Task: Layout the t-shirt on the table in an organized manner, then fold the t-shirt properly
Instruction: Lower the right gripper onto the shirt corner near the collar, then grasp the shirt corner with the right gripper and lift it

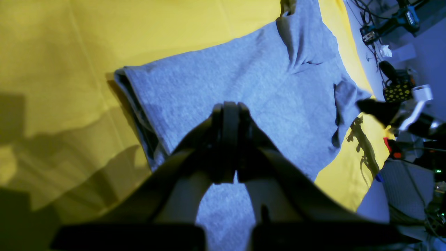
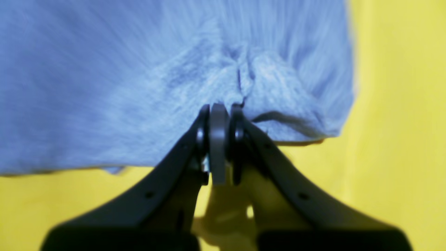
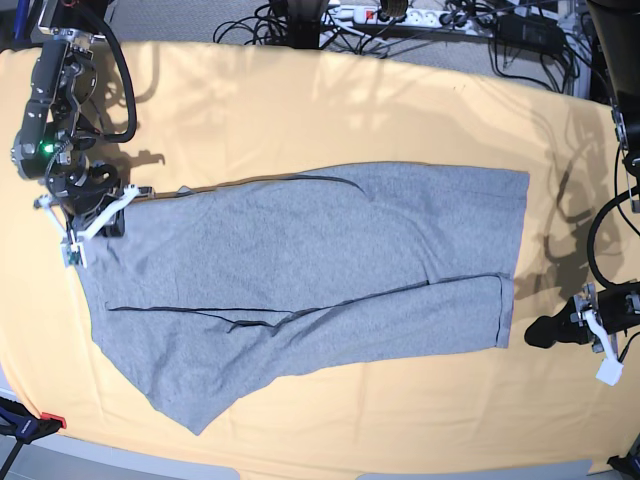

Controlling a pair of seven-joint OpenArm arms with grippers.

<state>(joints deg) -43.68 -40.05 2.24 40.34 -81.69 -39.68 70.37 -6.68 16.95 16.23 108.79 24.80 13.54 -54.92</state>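
The grey t-shirt (image 3: 320, 260) lies spread across the yellow-orange table (image 3: 300, 110), with a flap folded over along its near side. In the base view my right gripper (image 3: 112, 222) sits at the shirt's left end. The right wrist view shows it (image 2: 219, 109) shut on the t-shirt (image 2: 104, 69), the cloth puckered at its tips near the hem corner. My left gripper (image 3: 530, 333) hangs just off the shirt's right edge. In the left wrist view it (image 1: 230, 106) is shut, nothing between its fingers, above the t-shirt (image 1: 244, 80).
Cables and a power strip (image 3: 400, 15) run beyond the table's far edge. A red and black clamp (image 3: 30, 420) sits at the near left corner. Cluttered gear (image 1: 400, 87) stands past the table edge in the left wrist view.
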